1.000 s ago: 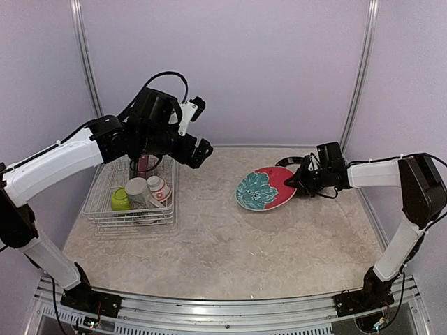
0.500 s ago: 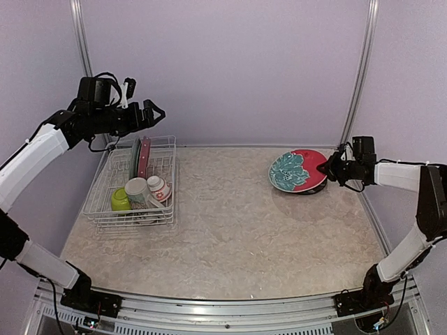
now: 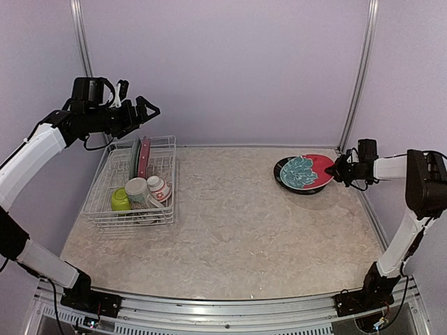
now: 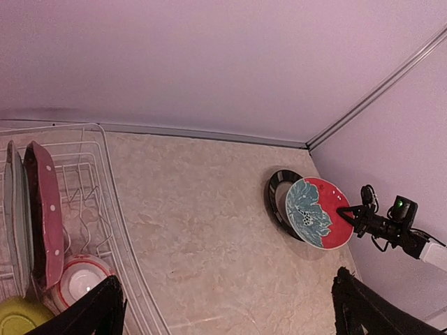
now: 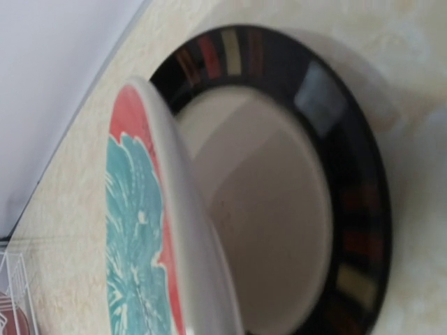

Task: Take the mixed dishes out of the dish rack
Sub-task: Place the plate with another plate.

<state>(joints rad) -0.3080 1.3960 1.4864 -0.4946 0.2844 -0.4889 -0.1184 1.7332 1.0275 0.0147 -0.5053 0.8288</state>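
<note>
The white wire dish rack sits at the left and holds an upright pale teal plate, a pink polka-dot plate, a cream mug, a lime-green bowl and a small white-and-red bowl. My left gripper is open and empty, high above the rack's far edge. My right gripper is shut on the right rim of the red plate with the teal flower. It holds the plate tilted over a black plate lying on the table. No grey plate shows.
The left wrist view shows the rack's corner with the polka-dot plate, and the red plate far right. Walls and metal posts close in the back and right side, near the black plate.
My right gripper has carried the red flower plate from the table's middle to the far right, over the black plate. My left arm has risen up and left, away from the rack.
</note>
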